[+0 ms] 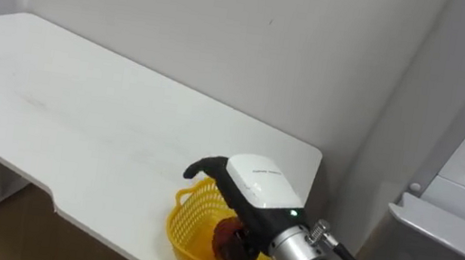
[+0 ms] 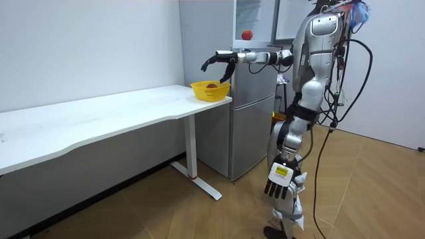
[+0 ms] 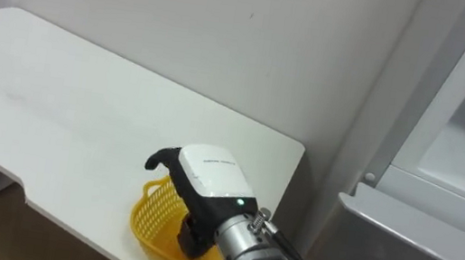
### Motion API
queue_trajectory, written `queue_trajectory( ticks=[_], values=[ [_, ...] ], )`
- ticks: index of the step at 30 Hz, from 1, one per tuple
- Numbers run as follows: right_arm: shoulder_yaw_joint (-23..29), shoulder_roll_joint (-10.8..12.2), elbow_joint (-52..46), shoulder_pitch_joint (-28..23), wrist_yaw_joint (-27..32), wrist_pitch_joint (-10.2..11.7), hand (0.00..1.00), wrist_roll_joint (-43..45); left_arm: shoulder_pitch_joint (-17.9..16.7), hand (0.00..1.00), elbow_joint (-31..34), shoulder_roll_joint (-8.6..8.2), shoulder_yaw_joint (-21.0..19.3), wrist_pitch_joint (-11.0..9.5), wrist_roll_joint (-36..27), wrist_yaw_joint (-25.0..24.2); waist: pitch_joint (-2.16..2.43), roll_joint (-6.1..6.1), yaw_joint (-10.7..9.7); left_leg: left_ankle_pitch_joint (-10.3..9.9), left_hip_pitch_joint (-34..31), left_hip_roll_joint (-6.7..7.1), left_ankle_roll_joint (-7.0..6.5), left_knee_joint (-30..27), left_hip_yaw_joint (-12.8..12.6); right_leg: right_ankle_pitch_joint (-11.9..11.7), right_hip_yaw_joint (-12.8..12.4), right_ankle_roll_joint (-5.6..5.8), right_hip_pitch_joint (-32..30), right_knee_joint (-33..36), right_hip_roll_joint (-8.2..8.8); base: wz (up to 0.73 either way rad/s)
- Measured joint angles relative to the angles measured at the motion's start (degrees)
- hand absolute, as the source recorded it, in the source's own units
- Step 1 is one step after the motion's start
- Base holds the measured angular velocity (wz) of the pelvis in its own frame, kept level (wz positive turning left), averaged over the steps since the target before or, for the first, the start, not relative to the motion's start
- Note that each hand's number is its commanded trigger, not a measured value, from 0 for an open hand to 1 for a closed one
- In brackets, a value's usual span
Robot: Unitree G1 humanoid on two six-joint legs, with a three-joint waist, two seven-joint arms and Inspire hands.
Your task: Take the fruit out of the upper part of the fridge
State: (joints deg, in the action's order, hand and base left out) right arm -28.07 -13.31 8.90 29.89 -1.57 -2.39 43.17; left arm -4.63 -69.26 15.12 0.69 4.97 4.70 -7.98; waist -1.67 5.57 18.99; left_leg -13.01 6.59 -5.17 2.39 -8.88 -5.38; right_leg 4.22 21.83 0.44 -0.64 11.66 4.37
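**Right hand [image 1: 257, 184] held over the yellow basket at the tabletop's corner**

Right arm reaches out level from the shoulder, stretched across the gap between the fridge [image 2: 255, 113] and the table [image 1: 79, 118]. Its hand is palm down above the basket [image 1: 188, 208]. The fingers are loosely spread and droop toward the basket, half open and still opening. One dark finger curves out past the basket's rim on the side away from the fridge. Whether any fingertip touches the rim cannot be told.

A red fruit [image 1: 231, 237] lies inside the basket, right under the wrist and partly hidden by it. The basket sits at the tabletop's corner nearest the fridge, close to the front edge.

In the room view the robot stands upright in front of the fridge, just beside the table's end. Its left hand [image 2: 282, 180] hangs by its thigh with the fingers straight and pointing down.

The fridge's upper compartment stands open and its lower door is shut. A second red fruit [image 2: 246, 34] rests on a shelf in the upper part, higher than the outstretched arm. The table runs along a plain white wall [image 1: 228, 29], and the fridge stands hard against its end.
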Motion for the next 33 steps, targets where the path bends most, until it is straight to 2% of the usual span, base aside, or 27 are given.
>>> queue_trajectory(
  ticks=[3,8,25,33],
  values=[
    [0.0,0.0,0.0,0.0,0.0,0.0,0.00,-0.1,-0.1,0.00,0.0,-0.02,0.1,0.0,0.0,0.0,0.14,-0.24,-0.1,0.0,0.0,0.00,0.00,-0.1,0.0,0.0,0.0,0.00,0.0,0.0,0.00,0.00],
    [0.0,0.0,0.2,0.0,0.0,0.0,0.00,-0.1,-0.3,0.00,0.0,-0.22,0.1,0.0,0.0,0.1,0.79,-1.01,-0.1,0.0,0.0,0.00,0.01,-0.4,0.0,0.0,0.0,0.00,0.2,0.0,0.01,0.00],
    [0.0,-0.3,0.6,-0.1,0.0,0.0,0.00,-2.9,-0.2,0.00,0.1,-0.44,1.9,0.0,1.7,0.4,0.96,-0.82,-0.5,0.0,0.0,0.00,0.03,-0.7,0.3,0.0,0.0,-0.03,0.7,0.0,0.04,0.00],
    [3.0,-0.4,-0.3,-0.1,0.3,2.6,0.00,-3.1,-0.3,0.00,0.1,-0.50,1.8,-0.1,1.7,-0.1,0.98,-0.80,-1.0,0.0,-0.5,-0.03,0.02,-0.6,0.2,0.0,0.1,-0.03,0.3,0.0,0.04,0.00]
  ],
)
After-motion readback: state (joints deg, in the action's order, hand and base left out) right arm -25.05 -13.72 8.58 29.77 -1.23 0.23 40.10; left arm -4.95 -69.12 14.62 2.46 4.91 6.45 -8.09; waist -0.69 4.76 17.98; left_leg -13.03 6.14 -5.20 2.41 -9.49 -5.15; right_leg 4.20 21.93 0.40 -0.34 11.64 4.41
